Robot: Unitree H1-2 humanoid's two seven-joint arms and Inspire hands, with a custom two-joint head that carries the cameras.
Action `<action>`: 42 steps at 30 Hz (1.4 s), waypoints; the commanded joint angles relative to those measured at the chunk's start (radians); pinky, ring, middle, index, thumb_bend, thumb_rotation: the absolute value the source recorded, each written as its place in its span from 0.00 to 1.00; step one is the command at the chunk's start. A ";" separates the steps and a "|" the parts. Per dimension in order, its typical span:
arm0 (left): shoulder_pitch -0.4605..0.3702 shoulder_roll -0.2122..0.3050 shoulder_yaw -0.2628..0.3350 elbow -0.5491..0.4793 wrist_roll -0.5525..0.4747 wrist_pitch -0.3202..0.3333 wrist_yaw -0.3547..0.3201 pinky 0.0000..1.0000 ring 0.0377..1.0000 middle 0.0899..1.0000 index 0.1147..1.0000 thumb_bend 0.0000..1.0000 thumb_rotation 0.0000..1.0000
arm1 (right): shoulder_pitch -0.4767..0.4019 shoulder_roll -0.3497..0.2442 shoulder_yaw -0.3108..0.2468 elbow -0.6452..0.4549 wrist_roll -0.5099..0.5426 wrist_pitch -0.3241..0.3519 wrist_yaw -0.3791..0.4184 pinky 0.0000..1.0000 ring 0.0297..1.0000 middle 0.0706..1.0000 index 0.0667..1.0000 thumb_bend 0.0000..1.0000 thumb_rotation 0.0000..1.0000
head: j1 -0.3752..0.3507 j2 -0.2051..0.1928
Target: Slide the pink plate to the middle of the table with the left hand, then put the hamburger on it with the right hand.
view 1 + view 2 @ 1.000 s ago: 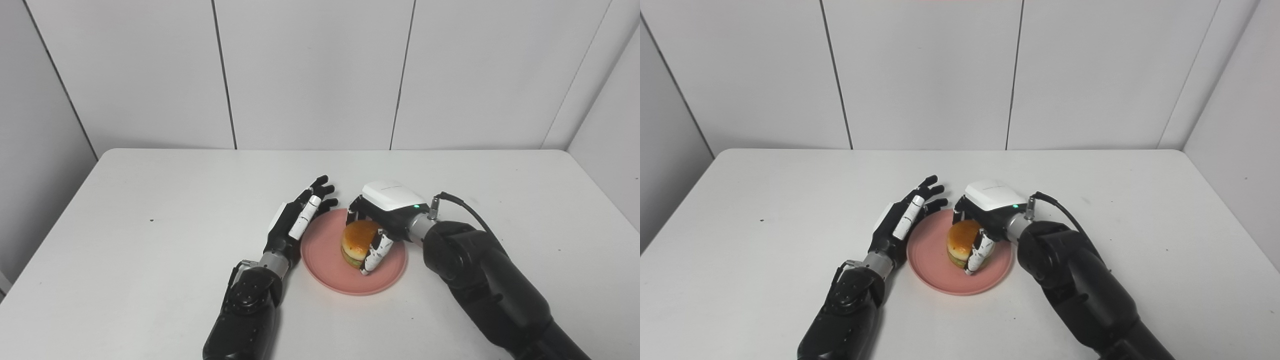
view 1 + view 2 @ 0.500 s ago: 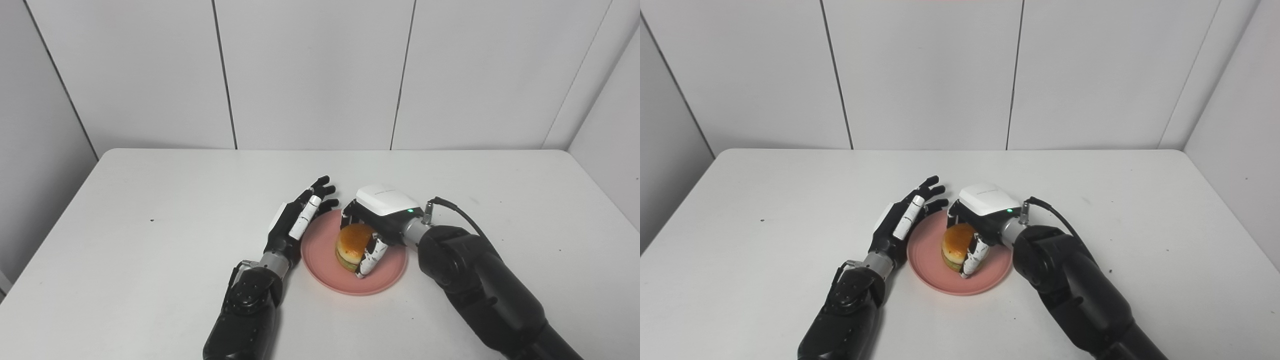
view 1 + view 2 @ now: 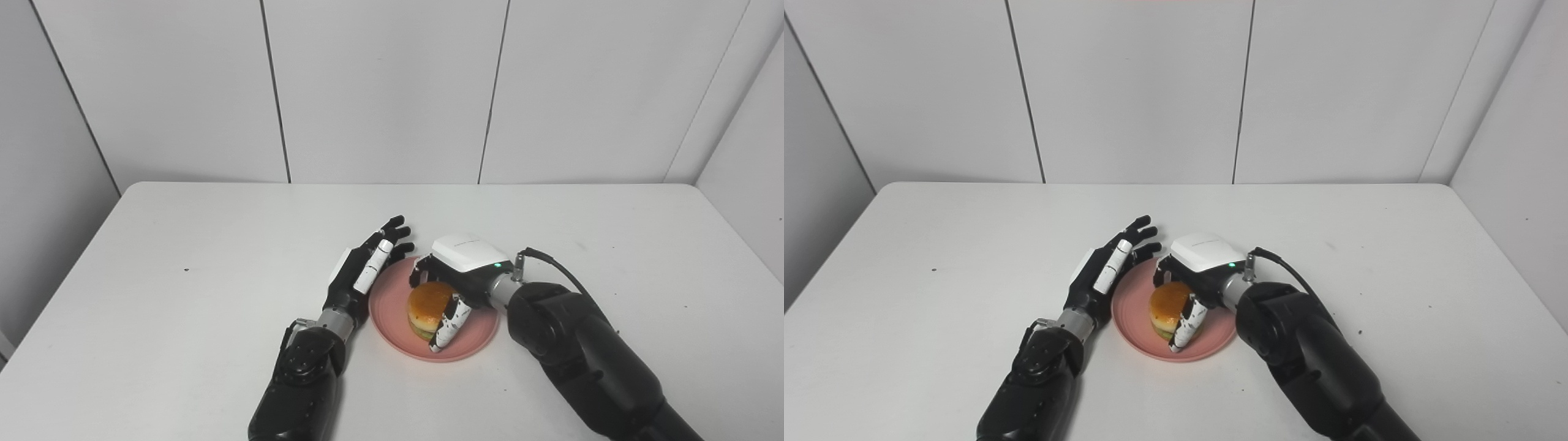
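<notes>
White laminate worktop (image 3: pixel 184 318), matte and flat, with a few dark specks; pale panelled walls behind. Nothing else on it but the task items near the middle.

Right hand (image 3: pixel 456 288) — black shell, glossy white back plate, white-and-black fingers (image 3: pixel 446 320) — is curled over the burger (image 3: pixel 427 304) and holds it, fingers down its near side. Burger sits low over the plate (image 3: pixel 471 343); whether its base already touches cannot be told from either view.

Left hand (image 3: pixel 367 266), same black build with one white finger, lies with fingers spread and straight, holding nothing, just beside the plate's left rim — possibly touching it.

Plate: pink, round, shallow, smooth with a low raised lip; likely light plastic that slides easily on this surface. Burger: rounded glossy orange-brown bun, green layer beneath, probably a rigid toy.

Risks, as judged:
- Fingers between burger and plate could drag or tip the burger on release.
- Burger sits near plate centre; a sideways pull on withdrawal may roll it toward the lip.
- Right hand pressing down could skid the plate; left hand at the rim may nudge it on retreat.
</notes>
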 commanded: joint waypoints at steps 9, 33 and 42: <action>-0.002 -0.010 -0.011 0.022 0.001 0.030 -0.018 0.85 0.81 0.87 0.84 0.81 0.82 | -0.032 -0.004 -0.016 -0.031 -0.013 0.005 0.023 0.70 0.82 0.82 0.70 1.00 0.32 | -0.001 -0.001; 0.001 0.003 0.006 0.007 -0.025 0.029 -0.040 0.84 0.84 0.85 0.83 0.80 0.79 | 0.040 0.011 -0.167 -0.145 0.101 -0.028 -0.149 0.57 0.68 0.72 0.67 0.96 0.48 | -0.005 -0.006; 0.017 0.015 0.000 -0.041 -0.010 0.046 -0.036 0.87 0.83 0.88 0.87 0.80 0.80 | 0.100 0.022 -0.270 -0.098 0.243 -0.091 -0.302 0.54 0.62 0.67 0.69 0.99 0.49 | -0.002 -0.007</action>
